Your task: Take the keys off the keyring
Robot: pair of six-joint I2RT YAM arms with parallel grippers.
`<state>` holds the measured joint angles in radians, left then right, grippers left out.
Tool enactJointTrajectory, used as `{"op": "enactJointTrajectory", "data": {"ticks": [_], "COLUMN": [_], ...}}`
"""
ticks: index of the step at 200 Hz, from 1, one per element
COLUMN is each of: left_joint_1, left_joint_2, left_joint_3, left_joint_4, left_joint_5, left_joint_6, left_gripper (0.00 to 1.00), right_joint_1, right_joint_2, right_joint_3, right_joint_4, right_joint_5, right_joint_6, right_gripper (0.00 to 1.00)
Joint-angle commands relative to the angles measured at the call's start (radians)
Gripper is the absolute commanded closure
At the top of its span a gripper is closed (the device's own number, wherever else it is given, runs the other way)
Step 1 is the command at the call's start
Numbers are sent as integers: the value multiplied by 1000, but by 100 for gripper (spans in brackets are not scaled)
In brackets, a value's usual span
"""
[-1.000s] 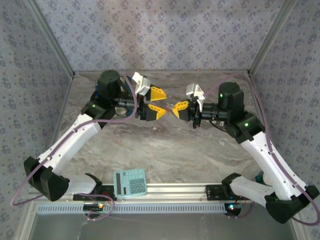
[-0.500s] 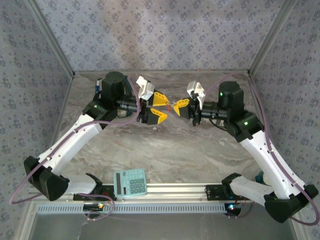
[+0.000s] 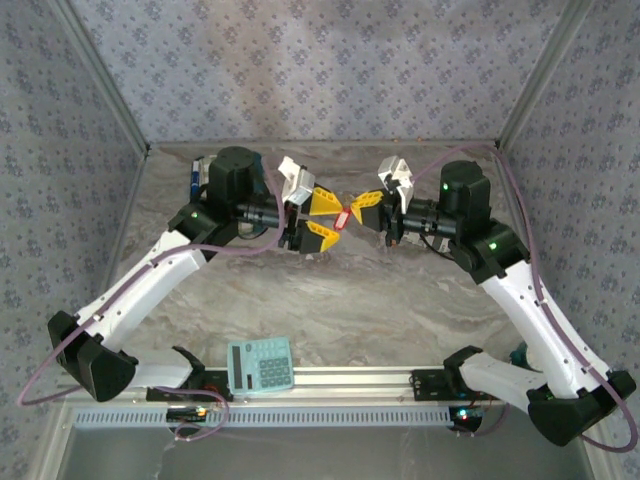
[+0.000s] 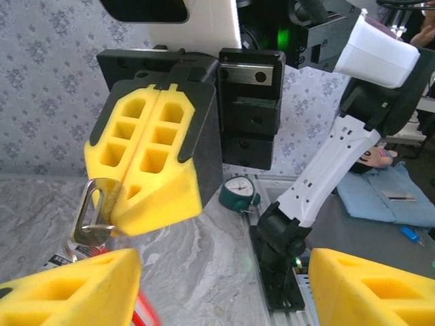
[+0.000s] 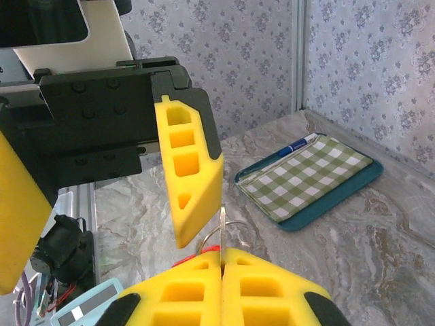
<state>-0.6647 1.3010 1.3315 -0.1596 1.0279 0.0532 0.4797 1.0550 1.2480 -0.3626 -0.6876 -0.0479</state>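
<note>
Red and small, the keys (image 3: 345, 217) hang in the air above the counter (image 3: 330, 300), toward 12 o'clock from its middle, between our two hands. Our right hand (image 3: 356, 210), at their 3 o'clock, has its fingers together, clamped on their metal end. Our left hand (image 3: 331, 217), at their 9 o'clock, stands with fingers apart, gripping nothing. At 7 o'clock lies a calculator (image 3: 260, 365).

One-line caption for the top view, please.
The right gripper, shut on the keys, presents them to the open left gripper above the table; calculator at the near edge.
</note>
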Motion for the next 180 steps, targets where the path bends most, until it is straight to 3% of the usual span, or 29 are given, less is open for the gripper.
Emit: {"op": "enactJointTrajectory", "data": {"ticks": [1, 67, 104, 141, 180], "left_joint_1": [-4, 17, 15, 10, -15], "left_joint_2": [-58, -170, -149, -115, -96], "left_joint_3": [-24, -158, -184, -190, -195], "left_joint_4": [11, 131, 206, 304, 361], "left_joint_5": [-81, -287, -291, -283, -294], "left_joint_6": [27, -13, -45, -83, -70], "left_gripper": [33, 29, 30, 37, 34], "right_joint_1": [-6, -9, -6, 0, 5], "right_joint_2": [-7, -21, -24, -30, -32], "right_joint_3": [21, 8, -4, -15, -15], "right_joint_4": [22, 34, 56, 79, 92], "right_joint_5": [9, -1, -25, -88, -99], "right_joint_6": [14, 20, 28, 25, 33], "right_gripper": [100, 100, 100, 100, 100]}}
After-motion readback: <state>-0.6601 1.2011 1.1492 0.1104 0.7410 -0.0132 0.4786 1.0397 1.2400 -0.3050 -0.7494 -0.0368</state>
